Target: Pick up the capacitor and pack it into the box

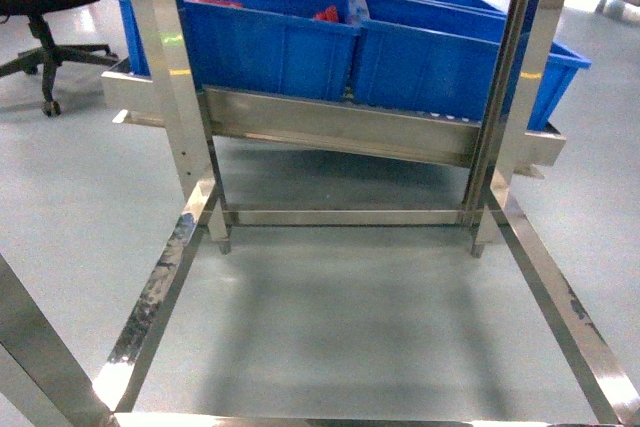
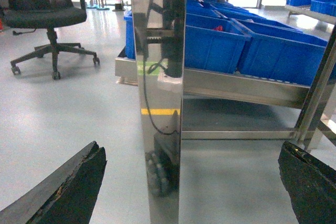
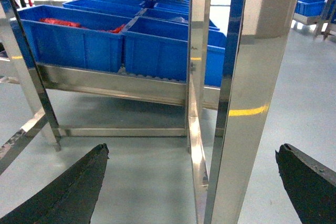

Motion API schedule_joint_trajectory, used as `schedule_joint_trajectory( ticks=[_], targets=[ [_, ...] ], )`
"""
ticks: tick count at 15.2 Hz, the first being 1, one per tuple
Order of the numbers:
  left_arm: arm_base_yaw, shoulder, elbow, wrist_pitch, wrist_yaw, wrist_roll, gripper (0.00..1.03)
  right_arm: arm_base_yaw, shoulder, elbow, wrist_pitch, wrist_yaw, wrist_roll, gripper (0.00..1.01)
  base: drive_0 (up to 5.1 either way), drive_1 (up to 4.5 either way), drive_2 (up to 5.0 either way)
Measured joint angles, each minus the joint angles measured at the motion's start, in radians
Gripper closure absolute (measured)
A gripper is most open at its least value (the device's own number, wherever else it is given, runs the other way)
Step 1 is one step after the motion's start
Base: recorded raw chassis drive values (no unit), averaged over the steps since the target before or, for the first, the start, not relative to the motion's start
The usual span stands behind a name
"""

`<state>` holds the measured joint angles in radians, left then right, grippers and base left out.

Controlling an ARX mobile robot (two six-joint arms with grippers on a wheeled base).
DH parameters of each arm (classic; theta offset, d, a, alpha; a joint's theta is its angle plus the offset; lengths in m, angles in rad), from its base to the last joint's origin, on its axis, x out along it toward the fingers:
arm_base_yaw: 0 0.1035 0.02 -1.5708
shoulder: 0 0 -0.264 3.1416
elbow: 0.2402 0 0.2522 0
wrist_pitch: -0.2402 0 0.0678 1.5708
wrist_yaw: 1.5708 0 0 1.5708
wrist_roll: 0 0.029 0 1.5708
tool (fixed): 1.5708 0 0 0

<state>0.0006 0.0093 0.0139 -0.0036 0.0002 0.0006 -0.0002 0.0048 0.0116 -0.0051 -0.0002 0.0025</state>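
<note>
I see blue bins [image 1: 270,47] on a steel rack [image 1: 340,132], some holding red parts [image 3: 60,22]. Both my grippers, left [image 2: 191,182] and right [image 3: 191,184], are spread wide, holding nothing.

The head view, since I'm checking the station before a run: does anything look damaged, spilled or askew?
Nothing spilled or askew. The blue bins sit in rows on the steel rack. The only blemish is dark scuffing on the rack's lower left floor rail. No pink box is in view.
</note>
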Motion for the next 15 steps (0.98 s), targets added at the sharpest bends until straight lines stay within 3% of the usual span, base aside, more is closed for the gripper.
schedule_joint_trajectory(
  ticks=[15],
  targets=[
    [0.0,0.0,0.0,0.0,0.0,0.0,0.05,0.0,0.0,0.0,0.0,0.0,0.0,0.03,0.0,0.0,0.0]
  ],
)
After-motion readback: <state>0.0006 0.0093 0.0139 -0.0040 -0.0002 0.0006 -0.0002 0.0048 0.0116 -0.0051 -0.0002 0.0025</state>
